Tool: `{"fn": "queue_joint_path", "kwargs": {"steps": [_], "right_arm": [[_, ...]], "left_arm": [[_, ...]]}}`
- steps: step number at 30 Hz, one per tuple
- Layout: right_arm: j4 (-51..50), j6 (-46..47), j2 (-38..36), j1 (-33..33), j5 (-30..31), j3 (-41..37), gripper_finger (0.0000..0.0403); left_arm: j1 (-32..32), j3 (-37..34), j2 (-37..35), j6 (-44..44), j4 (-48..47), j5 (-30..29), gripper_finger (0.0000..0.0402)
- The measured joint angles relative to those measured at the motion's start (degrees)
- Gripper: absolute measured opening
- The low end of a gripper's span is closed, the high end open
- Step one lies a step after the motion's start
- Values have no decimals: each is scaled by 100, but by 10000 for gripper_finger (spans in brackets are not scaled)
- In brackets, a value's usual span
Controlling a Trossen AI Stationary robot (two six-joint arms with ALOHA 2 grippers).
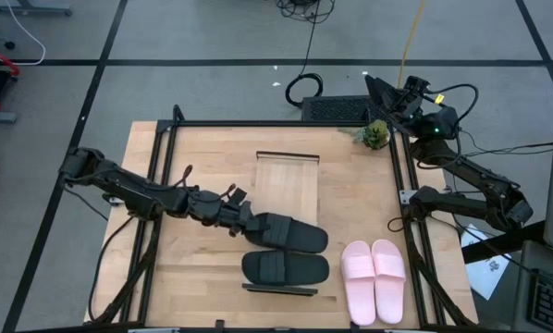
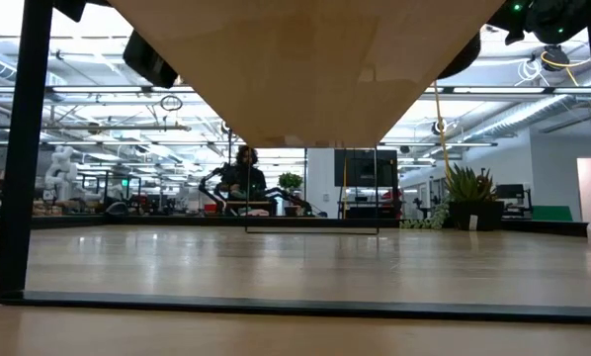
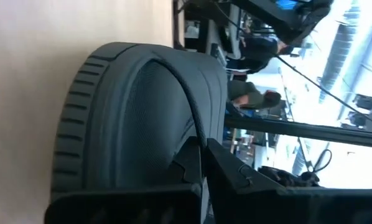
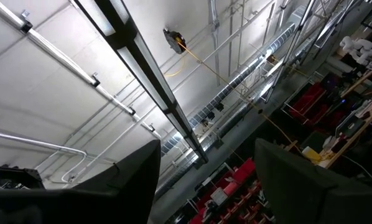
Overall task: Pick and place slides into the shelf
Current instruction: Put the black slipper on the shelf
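Note:
My left gripper [image 1: 253,222] [image 3: 203,149] reaches in from the table's left and is shut on one black slide [image 1: 295,234] [image 3: 130,112], which lies crosswise over the shelf [image 1: 288,180]. That shelf is a light-wood board running from the far side to the near side at mid-table. The second black slide [image 1: 286,268] lies flat on the shelf's near end. The pink pair [image 1: 374,277] rests side by side, soles down, on the table right of the shelf. My right gripper [image 1: 387,92] [image 4: 208,168] waits open at the far right corner, pointing at the ceiling. My left gripper pinches the black slide's strap at its edge [image 3: 195,118], one finger under the strap and one outside it. The fingers come nearly level from the table's left. The slide stays flat, sole toward the board; whether it rests on the shelf or hangs just above, I cannot tell.
A small potted plant [image 1: 375,135] [image 2: 465,193] stands at the table's far right. A black frame rims the table [image 1: 165,277]. In the low view the shelf board [image 2: 305,69] spans overhead on its black leg [image 2: 29,148]. A person [image 2: 244,173] sits far behind. Bare wood lies left of the shelf.

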Motion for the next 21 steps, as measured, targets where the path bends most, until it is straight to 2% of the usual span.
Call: {"fn": "queue_joint_path", "kwargs": {"steps": [16,21], "right_arm": [[26,0,0,0,-2,0,247],[24,-4,0,0,-2,0,247]], "left_arm": [[-4,0,-39,-70,-251,299,0],[-6,0,-39,-66,-307,313,15]]}}
